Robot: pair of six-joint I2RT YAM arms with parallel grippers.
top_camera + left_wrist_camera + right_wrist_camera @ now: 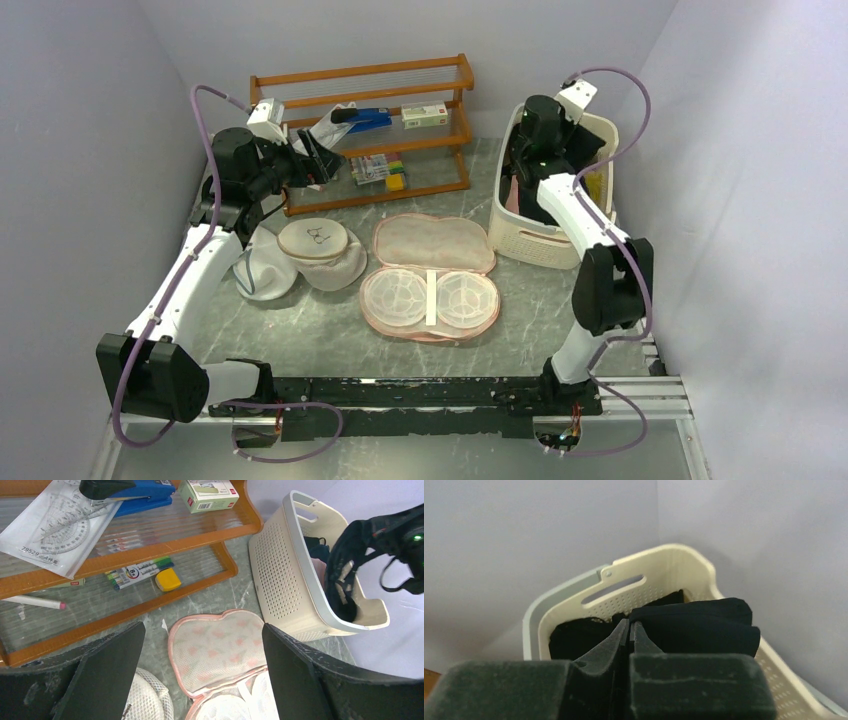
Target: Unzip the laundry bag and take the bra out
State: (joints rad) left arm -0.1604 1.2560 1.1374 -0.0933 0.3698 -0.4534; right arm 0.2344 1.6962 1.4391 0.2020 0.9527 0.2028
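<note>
Pressing its two fingers tightly together, the right end effector point(630, 625) is closed on the bra point(344, 597), a black one. The bra hangs from it over the cream basket point(530, 245) at the back right of the counter point(300, 335). The lower cup is inside the basket walls, where some other dark cloth point(574, 637) lies too. The left end effector point(200, 672) has its fingers spread wide with nothing between them. It hovers above the counter just in front of the wooden shelf point(370, 100) (this shelf carries a blue stapler point(145, 495) and a small box point(207, 492), among other things). Near it lies the laundry bag point(430, 275), unzipped and opened flat in the middle of the counter, between the basket and two round white mesh bags point(300, 255). Its far half is pale with a faint pink print and pink trim. Its near half shows two round white cups with a strip between them.
</note>
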